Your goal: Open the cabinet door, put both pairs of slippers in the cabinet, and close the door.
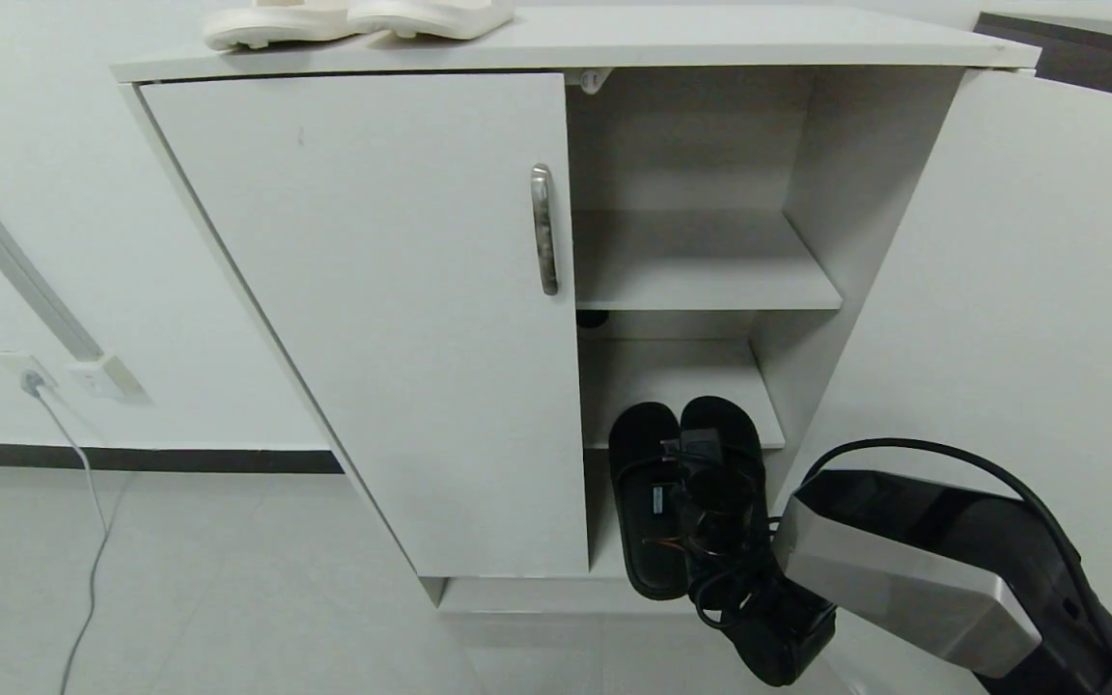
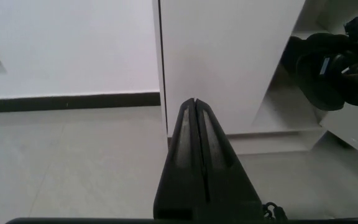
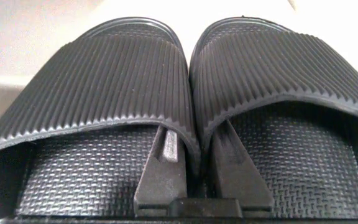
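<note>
Currently the right claw (image 3: 194,146) pinches the two black slippers (image 3: 129,81) by their adjoining strap edges, at the mouth of the middle compartment of the cabinet (image 1: 344,290). Risk, we judge: the thin grip lets one slipper twist free, or the toes snag the shelf (image 1: 672,372) edge above; white slippers (image 1: 353,19) sit on top.

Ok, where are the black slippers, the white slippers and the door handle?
black slippers (image 1: 643,439), head view, far end of the left one.
white slippers (image 1: 276,27), head view, side of the left one.
handle (image 1: 543,230), head view, middle of the bar.
</note>
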Controlling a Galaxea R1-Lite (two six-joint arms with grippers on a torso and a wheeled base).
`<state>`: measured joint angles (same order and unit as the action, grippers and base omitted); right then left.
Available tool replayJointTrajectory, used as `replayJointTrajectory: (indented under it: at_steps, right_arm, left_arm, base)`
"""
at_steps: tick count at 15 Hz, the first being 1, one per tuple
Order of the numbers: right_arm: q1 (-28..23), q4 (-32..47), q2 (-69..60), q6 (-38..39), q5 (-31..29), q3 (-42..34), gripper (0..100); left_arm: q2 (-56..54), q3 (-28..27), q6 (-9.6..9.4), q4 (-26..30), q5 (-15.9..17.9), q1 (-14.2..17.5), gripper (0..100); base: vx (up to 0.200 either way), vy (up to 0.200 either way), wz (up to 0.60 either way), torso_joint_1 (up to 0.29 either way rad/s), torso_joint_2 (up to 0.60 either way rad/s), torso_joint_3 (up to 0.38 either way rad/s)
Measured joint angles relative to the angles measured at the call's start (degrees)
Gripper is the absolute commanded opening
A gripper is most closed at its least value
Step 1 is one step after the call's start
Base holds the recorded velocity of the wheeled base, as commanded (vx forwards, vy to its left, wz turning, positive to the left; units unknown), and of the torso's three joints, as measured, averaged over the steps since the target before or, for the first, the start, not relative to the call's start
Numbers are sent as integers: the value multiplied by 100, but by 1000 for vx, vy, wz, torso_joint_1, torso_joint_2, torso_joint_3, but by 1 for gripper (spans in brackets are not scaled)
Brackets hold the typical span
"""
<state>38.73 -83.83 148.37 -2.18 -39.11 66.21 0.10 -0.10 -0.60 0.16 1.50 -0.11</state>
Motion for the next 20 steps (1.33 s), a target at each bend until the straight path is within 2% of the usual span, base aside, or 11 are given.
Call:
replayJointTrajectory:
  at_steps: [9,13,16,20]
  right_arm:
    - [-91,180,0,0,9,72,0]
    - [-255,901,-5,79,30,512,0]
    - [-445,2304,-22,562,233,1414,0]
    - [-574,2800,-20,601,679,2136,0]
  left_arm:
    - [0,0,-5,0,-2,1,0]
    - [0,0,-5,2,0,4,0]
    - [0,0,-2,0,-2,1,0]
    - [0,0,-5,0,0,4,0]
  base:
    - [0,0,0,0,0,0]
    - [0,0,0,0,0,0]
    - [0,0,0,0,0,0]
    - [0,0,0,0,0,0]
